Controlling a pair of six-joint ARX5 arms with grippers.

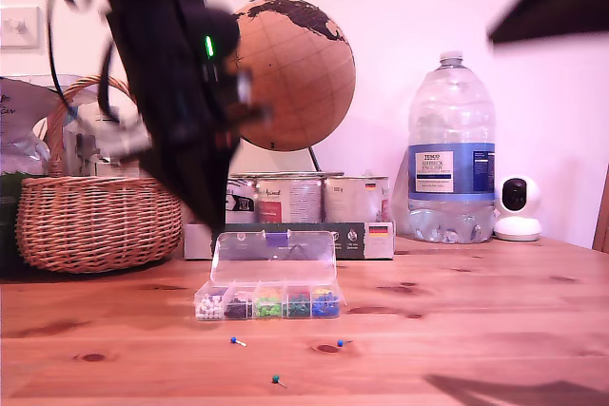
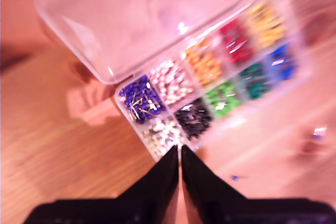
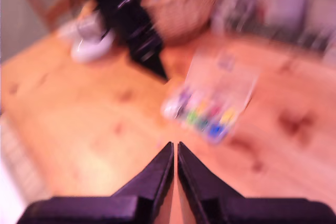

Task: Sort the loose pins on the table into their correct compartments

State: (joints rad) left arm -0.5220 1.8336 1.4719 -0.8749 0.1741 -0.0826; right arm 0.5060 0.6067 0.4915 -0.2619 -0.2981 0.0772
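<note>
Black arm (image 1: 166, 73), green indicator light (image 1: 208, 46), tapered black fingers (image 2: 157, 184)

The wall (image 1: 400, 7) behind was plain and pale, with a pinkish tone, and a white switch plate (image 1: 19, 26) sat on it at the exterior view's left. Before the wall stood a cork-coloured globe (image 1: 290, 73) with dark land shapes. At the exterior view's left was a wicker basket (image 1: 95, 221) with a handle. Some tins (image 1: 304, 199) stood in a low carton (image 1: 366, 240) under the globe. To the exterior view's right stood a big clear water bottle (image 1: 451, 154) with a blue label, and just beside it a small white camera (image 1: 518, 208). The light was soft and warm, and a dark shadow (image 1: 514, 392) lay at the exterior view's lower right.
</note>
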